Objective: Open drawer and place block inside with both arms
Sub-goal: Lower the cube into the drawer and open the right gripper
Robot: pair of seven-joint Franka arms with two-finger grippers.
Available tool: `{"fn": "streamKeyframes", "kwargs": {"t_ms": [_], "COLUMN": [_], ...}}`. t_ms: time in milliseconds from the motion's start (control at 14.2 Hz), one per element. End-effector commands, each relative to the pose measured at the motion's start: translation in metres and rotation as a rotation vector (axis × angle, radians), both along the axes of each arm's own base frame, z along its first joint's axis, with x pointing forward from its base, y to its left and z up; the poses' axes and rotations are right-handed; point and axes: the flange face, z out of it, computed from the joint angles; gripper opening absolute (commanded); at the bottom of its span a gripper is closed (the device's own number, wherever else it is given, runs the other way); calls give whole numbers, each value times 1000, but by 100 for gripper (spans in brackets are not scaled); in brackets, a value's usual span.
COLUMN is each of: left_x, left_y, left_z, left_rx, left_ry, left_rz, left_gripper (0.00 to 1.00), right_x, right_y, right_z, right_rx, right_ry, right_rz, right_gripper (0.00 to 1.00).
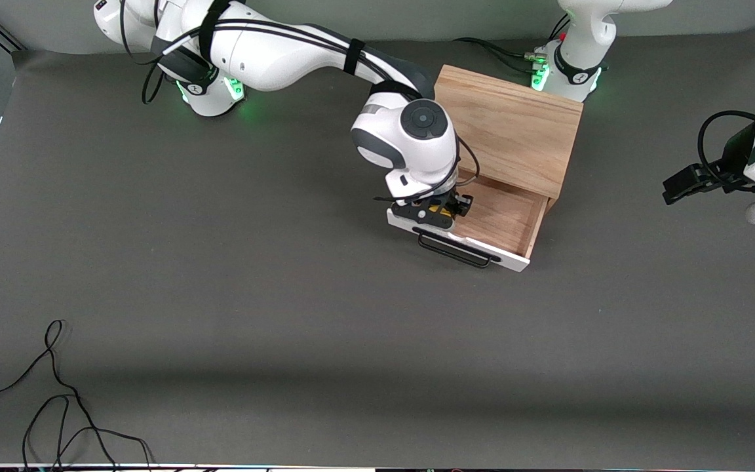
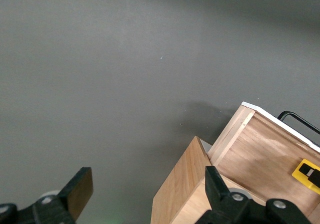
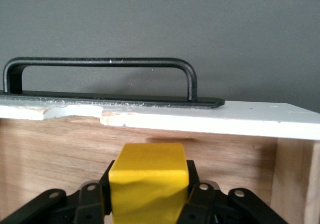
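Observation:
The drawer [image 1: 505,219] is pulled open from the wooden cabinet [image 1: 512,124], with its white front panel [image 1: 482,248] and black handle [image 1: 454,252] toward the front camera. My right gripper [image 1: 446,208] is down inside the drawer, close to the front panel at the right arm's end, shut on the yellow block [image 1: 447,209]. The right wrist view shows the block [image 3: 148,181] between the fingers, with the panel [image 3: 200,121] and handle [image 3: 100,63] just ahead. My left gripper [image 1: 672,187] waits open over the table at the left arm's end. Its wrist view shows the cabinet [image 2: 185,184], the drawer [image 2: 265,149] and the block [image 2: 306,171].
Loose black cables [image 1: 56,400] lie on the grey table near the front camera at the right arm's end. More cables [image 1: 502,51] run by the left arm's base next to the cabinet.

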Motion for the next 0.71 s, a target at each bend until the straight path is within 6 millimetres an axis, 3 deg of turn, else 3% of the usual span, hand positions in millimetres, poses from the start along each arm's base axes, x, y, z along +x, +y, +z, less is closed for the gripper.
{"fn": "streamKeyframes", "kwargs": {"t_ms": [0, 141, 212, 282, 353, 635], "left_x": [-1, -1, -1, -1, -1, 0], "left_y": [-1, -1, -1, 0, -1, -1], "left_z": [2, 2, 2, 2, 2, 3], "left_rx": [14, 14, 14, 14, 14, 13], "left_ry": [-8, -13, -11, -8, -9, -19], "left_rz": [-3, -4, -4, -2, -3, -4], "left_gripper": [100, 100, 99, 100, 99, 100], "right_x": [-5, -9, -8, -8, -6, 9], "right_y": [12, 14, 13, 13, 12, 0], "right_z": [-1, -3, -4, -5, -3, 15], "right_rx": [5, -1, -4, -6, -8, -4], "right_ry": [-37, -39, -40, -41, -52, -70], "right_rz": [-21, -16, -15, -13, -11, -31], "right_gripper": [49, 56, 66, 77, 99, 100]}}
